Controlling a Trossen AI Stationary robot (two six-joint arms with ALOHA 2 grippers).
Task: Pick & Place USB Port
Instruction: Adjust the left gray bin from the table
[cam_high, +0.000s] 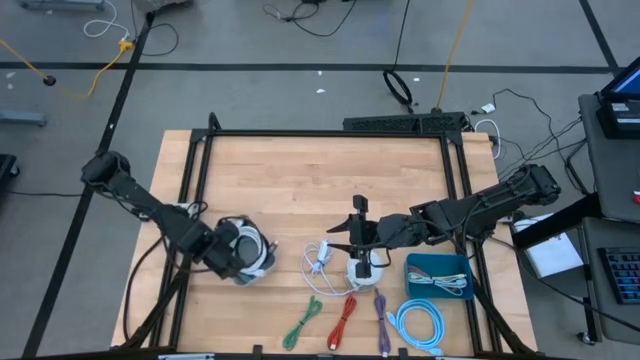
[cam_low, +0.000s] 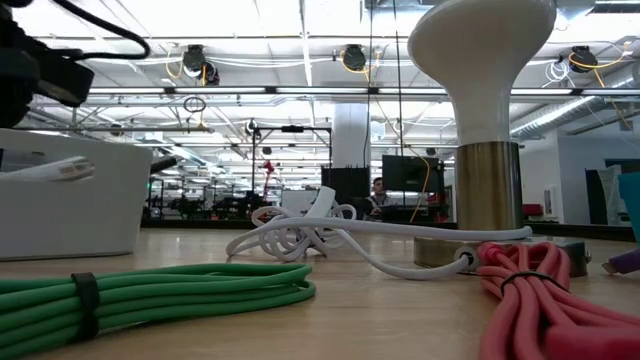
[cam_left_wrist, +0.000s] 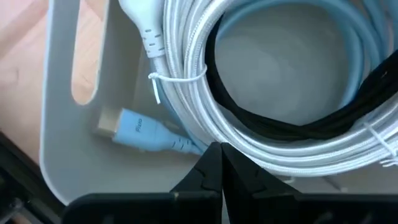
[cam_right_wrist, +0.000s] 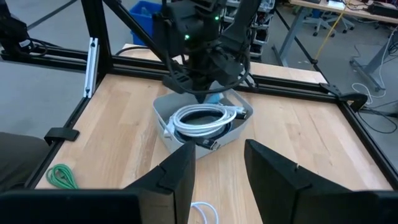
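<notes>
While the left gripper (cam_high: 232, 256) hangs with its fingers pressed together over a white bin (cam_high: 262, 262) at the table's (cam_high: 300, 180) front left, the right gripper (cam_high: 352, 238) hovers near the centre front, fingers parted with nothing between them; just beneath and in front of the right gripper stands a white-headed lamp (cam_high: 364, 268) on its base, a white cable (cam_high: 320, 262) running from it toward the left gripper's side; the left wrist view shows coiled white cord (cam_left_wrist: 205, 81), a black cord (cam_left_wrist: 298, 127) and a pale blue USB plug (cam_left_wrist: 140, 129) lying in the bin directly below the closed fingertips (cam_left_wrist: 214, 165); the right wrist view looks past its open fingers (cam_right_wrist: 177, 171) at the same bin (cam_right_wrist: 202, 127) with the left arm above it; nearer the front edge than the right gripper lie a green cable (cam_high: 303, 322), a red cable (cam_high: 343, 320), a purple cable (cam_high: 381, 318) and a light blue cable (cam_high: 420, 325); a teal bin (cam_high: 437, 278) sits just to the right gripper's outer side, holding a white cable; whether the left gripper touches any cord cannot be told.
</notes>
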